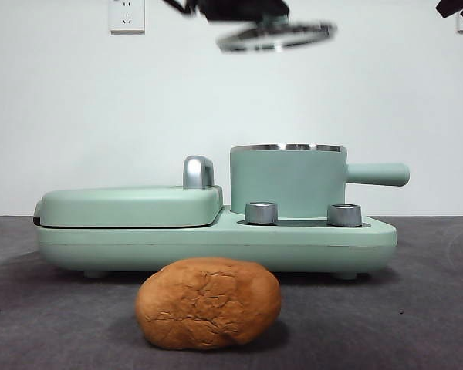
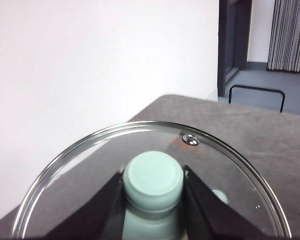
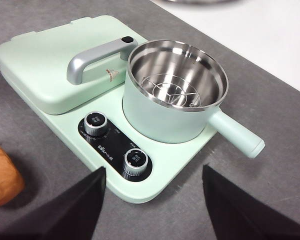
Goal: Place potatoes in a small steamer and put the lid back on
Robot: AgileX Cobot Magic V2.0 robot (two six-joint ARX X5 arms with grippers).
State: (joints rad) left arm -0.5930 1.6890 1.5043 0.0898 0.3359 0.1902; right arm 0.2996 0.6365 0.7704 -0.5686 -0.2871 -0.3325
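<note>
Bread roll (image 1: 208,303) lies before the open steamer (image 1: 287,179); left pincer (image 2: 153,186) clamps the blurred, raised lid's (image 1: 276,35) knob; right pincer (image 3: 153,200) gapes empty.

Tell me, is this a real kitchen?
Probably not: it looks like a robot test room. The mint-green cooker base sits on a grey felt-covered table by a bare white wall, and a black gripper holds the round glass lid.

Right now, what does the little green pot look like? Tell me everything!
The small steamer is a mint-green round pot with a shiny steel rim and steel inside. A wire rack sits at the bottom, and nothing else is in it. A straight green handle sticks out from its side. It stands upright on the green cooker base, behind two silver knobs and beside the flat grill plate. Its lid is off, and no gripper touches it.
</note>
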